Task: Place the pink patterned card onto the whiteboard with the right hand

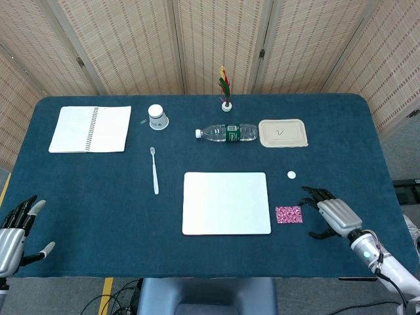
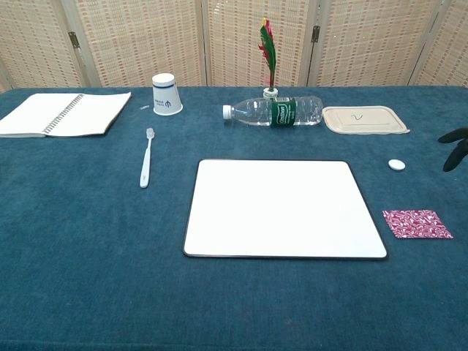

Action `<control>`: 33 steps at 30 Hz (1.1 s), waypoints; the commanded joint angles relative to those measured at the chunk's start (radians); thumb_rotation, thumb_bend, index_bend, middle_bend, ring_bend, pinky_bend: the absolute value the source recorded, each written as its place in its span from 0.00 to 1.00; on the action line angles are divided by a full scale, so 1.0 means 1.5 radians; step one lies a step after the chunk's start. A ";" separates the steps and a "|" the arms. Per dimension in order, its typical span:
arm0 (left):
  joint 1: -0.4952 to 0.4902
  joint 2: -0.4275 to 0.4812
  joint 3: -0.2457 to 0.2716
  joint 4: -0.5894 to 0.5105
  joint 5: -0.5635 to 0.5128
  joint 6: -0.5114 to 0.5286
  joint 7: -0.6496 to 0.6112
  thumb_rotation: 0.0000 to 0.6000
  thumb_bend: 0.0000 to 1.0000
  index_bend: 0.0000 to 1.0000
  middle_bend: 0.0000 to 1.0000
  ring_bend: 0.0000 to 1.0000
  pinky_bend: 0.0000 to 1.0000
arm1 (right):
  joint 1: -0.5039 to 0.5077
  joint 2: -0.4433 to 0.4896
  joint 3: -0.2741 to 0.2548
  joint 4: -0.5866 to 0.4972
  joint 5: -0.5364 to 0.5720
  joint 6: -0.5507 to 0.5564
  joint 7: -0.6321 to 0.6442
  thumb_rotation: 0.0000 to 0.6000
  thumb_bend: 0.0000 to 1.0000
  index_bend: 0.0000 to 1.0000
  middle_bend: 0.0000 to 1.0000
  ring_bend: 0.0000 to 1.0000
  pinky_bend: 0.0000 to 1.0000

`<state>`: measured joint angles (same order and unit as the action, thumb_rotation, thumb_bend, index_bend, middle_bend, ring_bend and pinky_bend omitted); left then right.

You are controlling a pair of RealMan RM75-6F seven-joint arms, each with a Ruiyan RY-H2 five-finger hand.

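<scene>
Head view, blue-covered table (image 1: 98, 190). Lower right of frame: right hand (image 1: 333, 214), fingers apart and holding nothing, just right of the pink patterned card (image 1: 289, 214) — near it, not touching. The card lies flat on the cloth, just beside the right edge of the whiteboard (image 1: 226, 203), which sits flat at centre frame. Lower left corner: left hand (image 1: 14, 226), fingers spread, nothing held, at the table's near edge.

Other items: small white round object (image 1: 291, 174) above the card; lidded beige container (image 1: 283, 132) upper right of centre; water bottle (image 1: 227, 132) on its side to the container's left; feathered shuttlecock (image 1: 226, 88) upright behind the bottle; upturned paper cup (image 1: 157, 117); toothbrush (image 1: 155, 170) left of the whiteboard; open spiral notebook (image 1: 90, 128) upper left.

Chest view: dark fingertips (image 2: 455, 146) only, at the right edge — above the card.
</scene>
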<state>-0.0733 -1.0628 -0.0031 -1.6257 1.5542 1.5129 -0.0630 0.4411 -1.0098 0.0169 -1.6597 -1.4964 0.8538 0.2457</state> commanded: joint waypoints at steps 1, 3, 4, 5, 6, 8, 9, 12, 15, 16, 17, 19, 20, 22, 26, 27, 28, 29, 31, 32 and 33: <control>0.005 0.008 -0.001 0.006 0.000 0.008 -0.022 1.00 0.25 0.07 0.00 0.00 0.15 | 0.031 -0.007 0.010 -0.010 0.050 -0.040 -0.063 1.00 0.11 0.27 0.00 0.00 0.00; 0.006 0.011 -0.001 0.008 0.001 0.008 -0.033 1.00 0.25 0.07 0.00 0.00 0.15 | 0.033 -0.013 0.011 -0.016 0.075 -0.038 -0.111 1.00 0.11 0.27 0.00 0.00 0.00; 0.006 0.012 0.000 0.009 0.002 0.008 -0.038 1.00 0.25 0.07 0.00 0.00 0.15 | 0.031 -0.019 0.012 -0.018 0.091 -0.030 -0.141 1.00 0.11 0.27 0.00 0.00 0.00; 0.006 0.013 0.000 0.009 0.002 0.007 -0.040 1.00 0.25 0.07 0.00 0.00 0.15 | 0.030 -0.023 0.013 -0.019 0.100 -0.025 -0.156 1.00 0.11 0.27 0.00 0.00 0.00; 0.006 0.015 0.000 0.010 0.002 0.006 -0.044 1.00 0.25 0.07 0.00 0.00 0.15 | 0.026 -0.032 0.014 -0.021 0.118 -0.012 -0.191 1.00 0.11 0.27 0.00 0.00 0.00; 0.006 0.017 0.001 0.010 0.003 0.004 -0.050 1.00 0.25 0.07 0.00 0.00 0.15 | 0.020 -0.049 0.012 -0.027 0.151 0.011 -0.261 1.00 0.11 0.27 0.00 0.00 0.00; 0.005 0.017 0.001 0.010 0.004 0.003 -0.053 1.00 0.25 0.07 0.00 0.00 0.15 | 0.018 -0.056 0.011 -0.031 0.165 0.023 -0.292 1.00 0.11 0.27 0.00 0.00 0.00; 0.002 0.020 0.002 0.013 0.005 -0.003 -0.059 1.00 0.25 0.07 0.00 0.00 0.15 | 0.010 -0.079 0.005 -0.044 0.211 0.065 -0.402 1.00 0.11 0.27 0.00 0.00 0.00; -0.001 0.023 0.002 0.016 0.005 -0.008 -0.072 1.00 0.25 0.07 0.00 0.00 0.15 | 0.007 -0.103 0.003 -0.059 0.256 0.102 -0.489 1.00 0.11 0.27 0.00 0.00 0.00; -0.001 0.024 0.002 0.017 0.006 -0.008 -0.077 1.00 0.25 0.07 0.00 0.00 0.15 | 0.007 -0.110 0.003 -0.063 0.267 0.110 -0.506 1.00 0.11 0.27 0.00 0.00 0.00; -0.001 0.025 0.003 0.018 0.009 -0.008 -0.083 1.00 0.25 0.07 0.00 0.00 0.15 | 0.006 -0.118 0.003 -0.067 0.280 0.119 -0.521 1.00 0.11 0.27 0.00 0.00 0.00; -0.002 0.027 0.006 0.020 0.015 -0.009 -0.089 1.00 0.25 0.07 0.00 0.00 0.15 | 0.005 -0.132 0.005 -0.066 0.295 0.132 -0.537 1.00 0.12 0.27 0.00 0.00 0.00; -0.002 0.029 0.009 0.021 0.020 -0.009 -0.095 1.00 0.25 0.07 0.00 0.00 0.15 | 0.005 -0.141 0.005 -0.061 0.303 0.136 -0.542 1.00 0.12 0.27 0.00 0.00 0.00; -0.002 0.031 0.010 0.023 0.025 -0.007 -0.104 1.00 0.25 0.07 0.00 0.00 0.15 | 0.005 -0.155 0.007 -0.051 0.317 0.133 -0.539 1.00 0.12 0.28 0.00 0.00 0.00; -0.001 0.033 0.010 0.032 0.031 0.002 -0.131 1.00 0.25 0.08 0.00 0.00 0.15 | 0.007 -0.190 0.010 -0.014 0.332 0.125 -0.520 1.00 0.12 0.28 0.00 0.00 0.00; -0.001 0.033 0.010 0.034 0.031 0.002 -0.134 1.00 0.25 0.08 0.00 0.00 0.15 | 0.007 -0.196 0.009 -0.008 0.333 0.122 -0.516 1.00 0.12 0.29 0.00 0.00 0.00; -0.001 0.034 0.011 0.036 0.032 0.001 -0.136 1.00 0.25 0.08 0.00 0.00 0.15 | 0.008 -0.201 0.010 -0.003 0.336 0.117 -0.512 1.00 0.12 0.29 0.00 0.00 0.00; -0.002 0.034 0.012 0.038 0.034 0.000 -0.140 1.00 0.26 0.08 0.00 0.00 0.15 | 0.010 -0.205 0.011 0.004 0.341 0.110 -0.506 1.00 0.12 0.29 0.00 0.00 0.00; -0.003 0.035 0.014 0.040 0.037 -0.001 -0.142 1.00 0.25 0.08 0.00 0.00 0.15 | 0.016 -0.210 0.013 0.013 0.349 0.098 -0.502 1.00 0.12 0.29 0.00 0.00 0.00; -0.003 0.035 0.014 0.041 0.038 -0.001 -0.143 1.00 0.25 0.08 0.00 0.00 0.15 | 0.020 -0.211 0.015 0.018 0.353 0.090 -0.500 1.00 0.12 0.29 0.00 0.00 0.00; -0.003 0.036 0.015 0.042 0.040 -0.002 -0.145 1.00 0.25 0.08 0.00 0.00 0.15 | 0.025 -0.211 0.017 0.022 0.359 0.079 -0.495 1.00 0.12 0.29 0.00 0.00 0.00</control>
<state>-0.0780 -1.0091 0.0193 -1.5635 1.6131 1.5107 -0.2795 0.4680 -1.3215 0.0373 -1.6367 -0.9710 0.9907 -0.5069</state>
